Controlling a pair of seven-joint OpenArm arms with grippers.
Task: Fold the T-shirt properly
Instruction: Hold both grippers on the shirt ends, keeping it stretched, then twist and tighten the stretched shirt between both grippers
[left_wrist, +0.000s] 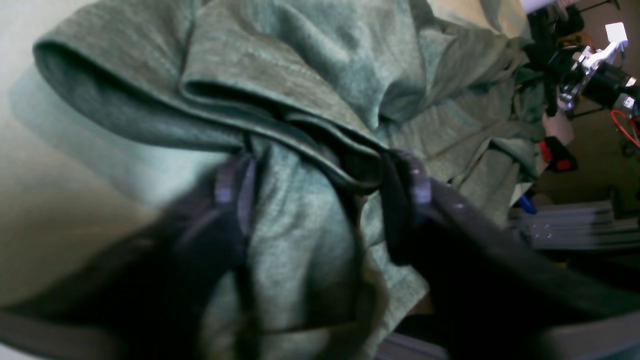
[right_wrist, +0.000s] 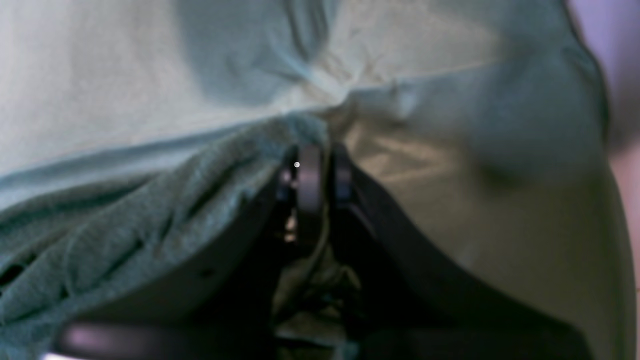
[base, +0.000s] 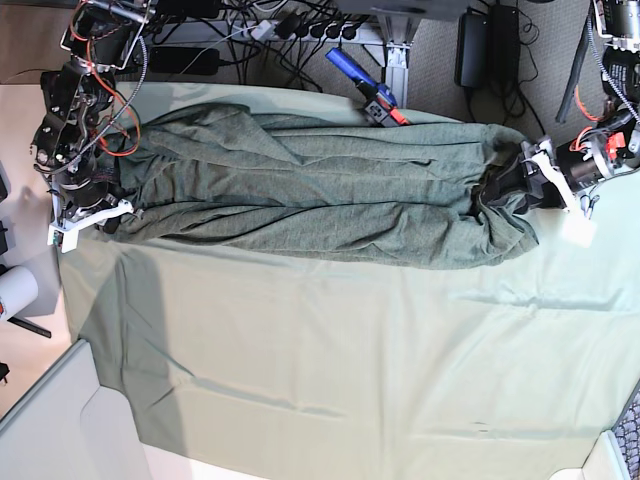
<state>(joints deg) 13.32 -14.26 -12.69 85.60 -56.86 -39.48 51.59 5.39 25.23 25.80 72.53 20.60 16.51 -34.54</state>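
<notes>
The dark heathered grey-green T-shirt (base: 320, 190) lies wrinkled and stretched sideways along the far part of the table, between my two grippers. My left gripper (base: 515, 185) is at the shirt's right end. In the left wrist view its jaws (left_wrist: 325, 175) stand wide apart, with folded shirt fabric (left_wrist: 300, 85) bunched between and over them. My right gripper (base: 105, 215) is at the shirt's left end. In the right wrist view (right_wrist: 325, 160) its fingers are pressed together on the shirt's edge (right_wrist: 150, 215), right where the pale cloth puckers.
A paler mint-green table cloth (base: 350, 350) covers the table and also shows in the right wrist view (right_wrist: 100, 75). A blue-handled tool (base: 360, 80), cables and power bricks lie just past the far edge. A white roll (base: 15, 290) stands off the left side.
</notes>
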